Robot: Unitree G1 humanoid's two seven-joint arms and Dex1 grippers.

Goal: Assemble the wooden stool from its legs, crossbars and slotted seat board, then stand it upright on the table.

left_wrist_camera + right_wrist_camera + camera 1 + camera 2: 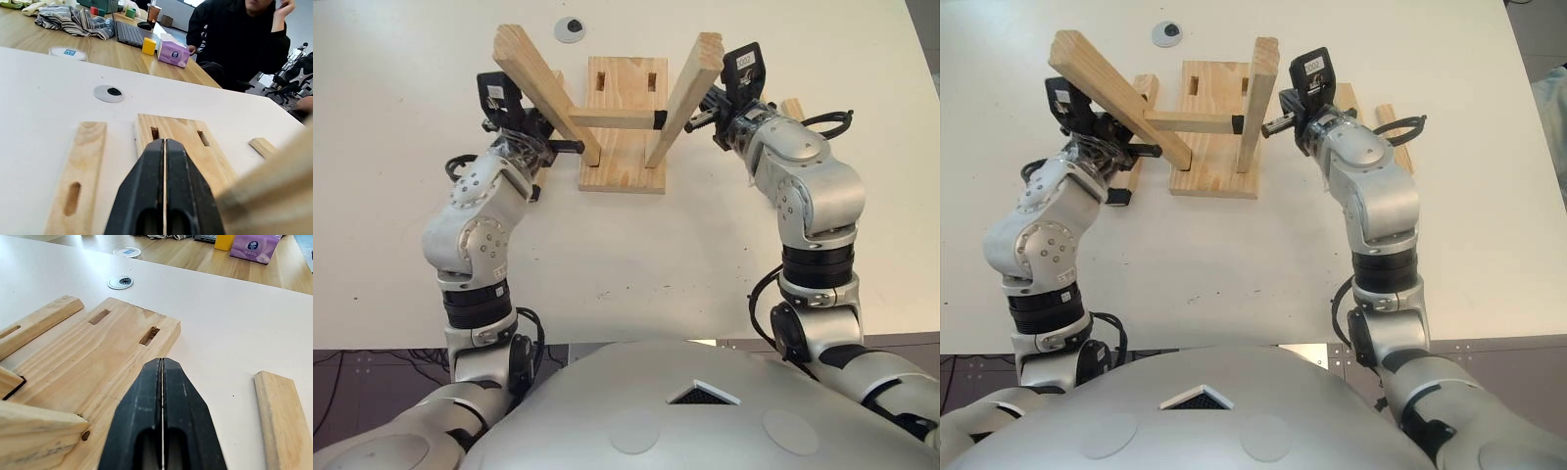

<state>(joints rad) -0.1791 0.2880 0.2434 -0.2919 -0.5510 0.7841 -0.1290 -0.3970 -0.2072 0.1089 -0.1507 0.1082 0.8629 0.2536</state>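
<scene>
A: Jaws first. Left jaws?
B: Left jaws pressed together, nothing pinched. Tips are at the lower outer side of the left leg (pixel 536 80); can't tell if they touch.
A: Right jaws?
B: Right jaws also pressed together and empty, tips just beside the outer face of the right leg (pixel 690 88).
A: Stool?
B: Between the two pairs. Both legs are joined by a crossbar (pixel 612 118) and stand on the seat board (pixel 622 174), which lies flat on the bench (pixel 636 264) under the tips. Left leg leans out over the left jaws.
A: Loose parts?
B: Slotted piece (pixel 78 181) flat beside the board, ahead of the left jaws. Plain strip (pixel 281 416) on the outer side of the right jaws.
</scene>
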